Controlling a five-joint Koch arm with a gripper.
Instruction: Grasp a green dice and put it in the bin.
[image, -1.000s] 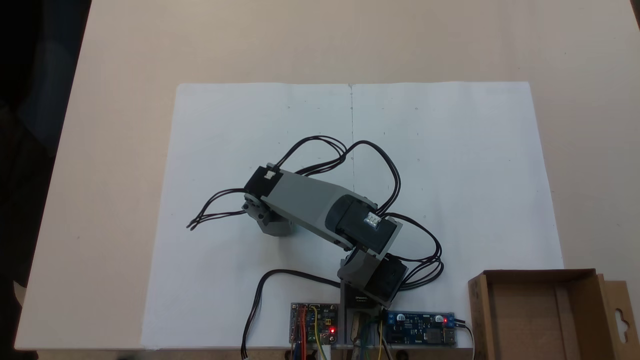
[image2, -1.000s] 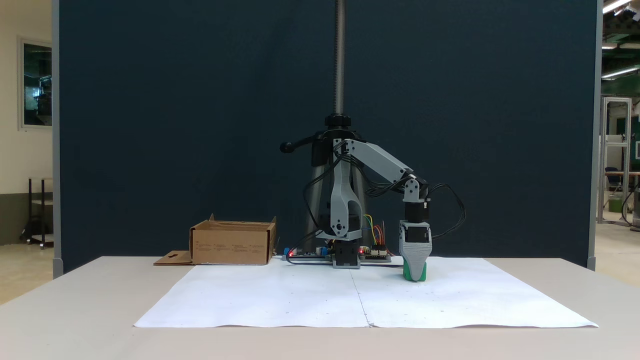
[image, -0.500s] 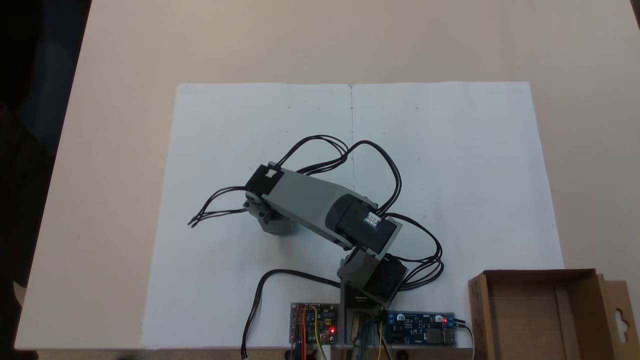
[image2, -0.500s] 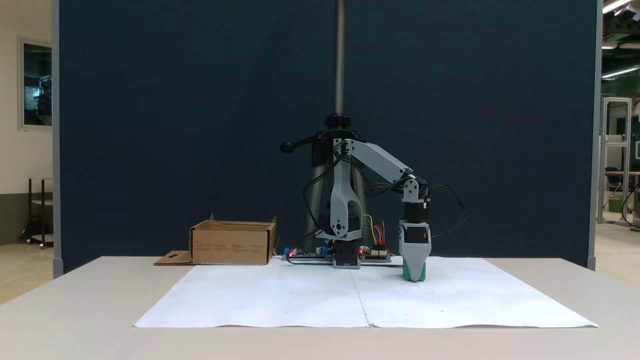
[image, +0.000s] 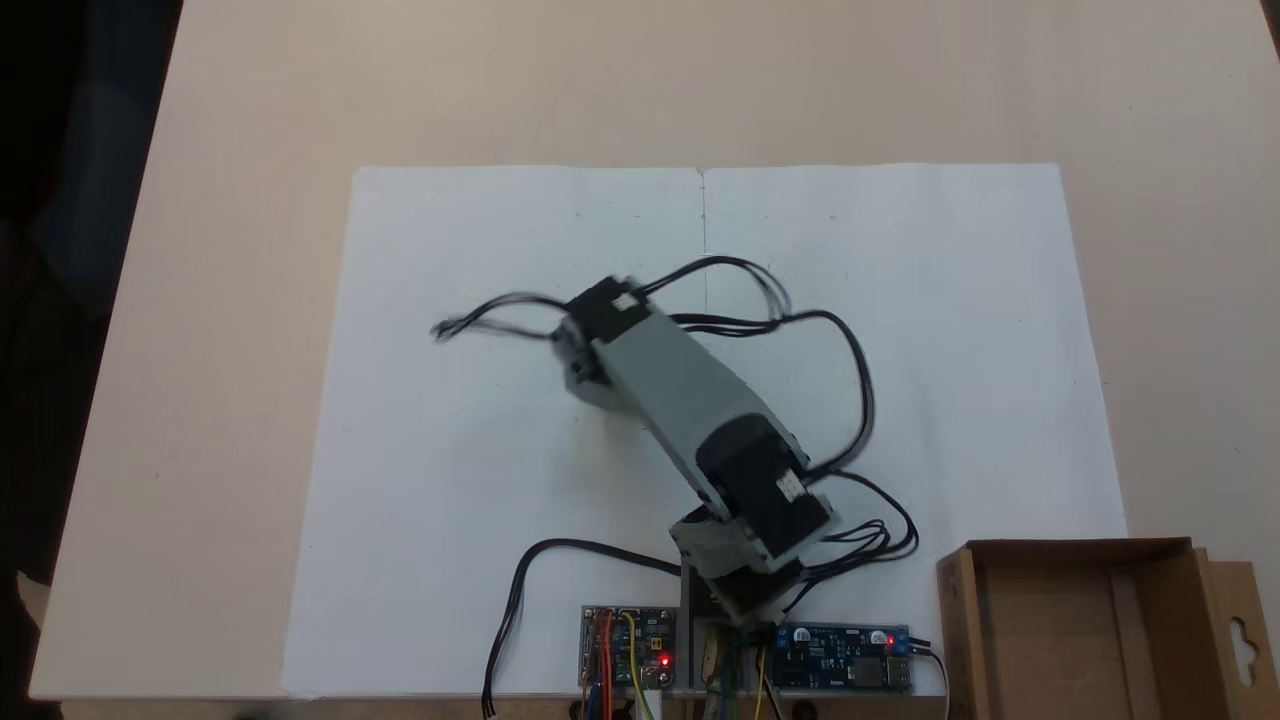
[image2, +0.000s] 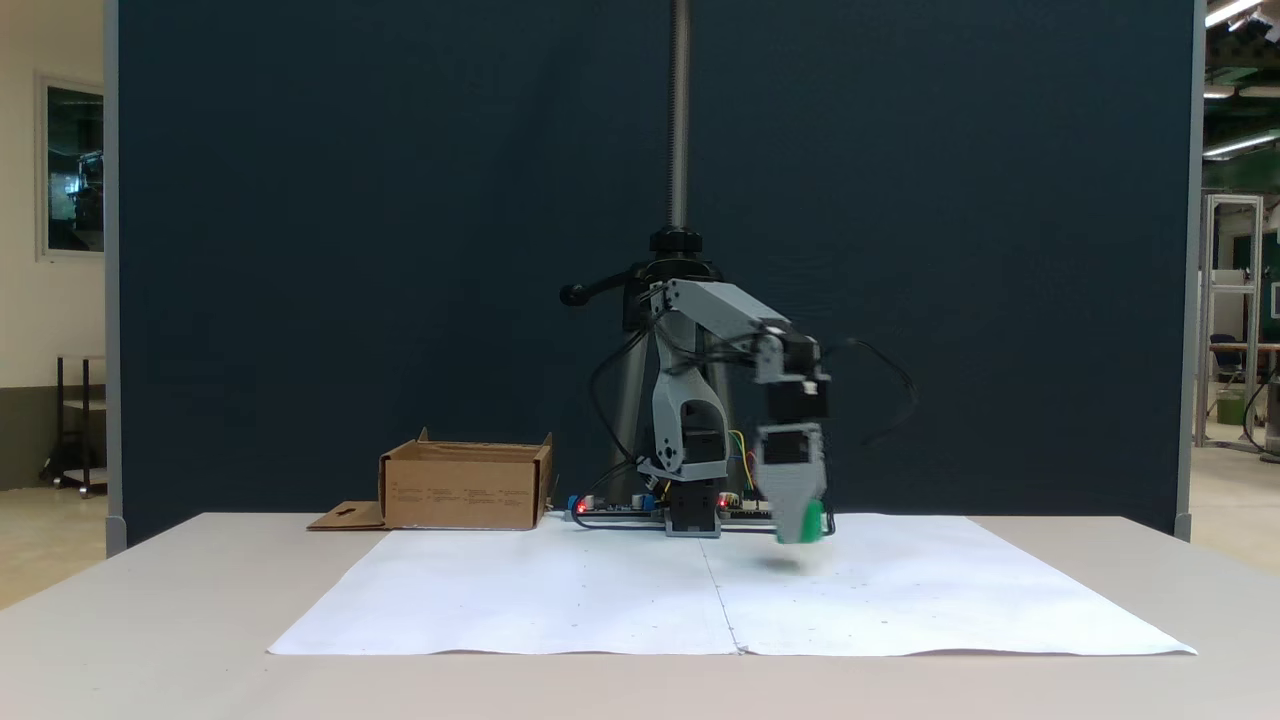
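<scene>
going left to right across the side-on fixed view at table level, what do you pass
cardboard flap with the hang-hole → bin → arm's base → gripper holding the green dice just above the white paper

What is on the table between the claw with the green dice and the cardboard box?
In the side fixed view, the claw carries the green dice. Between it and the box stand the arm's base and circuit boards; the white paper in front is bare.

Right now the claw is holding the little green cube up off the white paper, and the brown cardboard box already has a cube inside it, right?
Not quite: the brown cardboard box looks empty in the fixed view from above. The claw does hold the little green cube above the white paper.
</scene>
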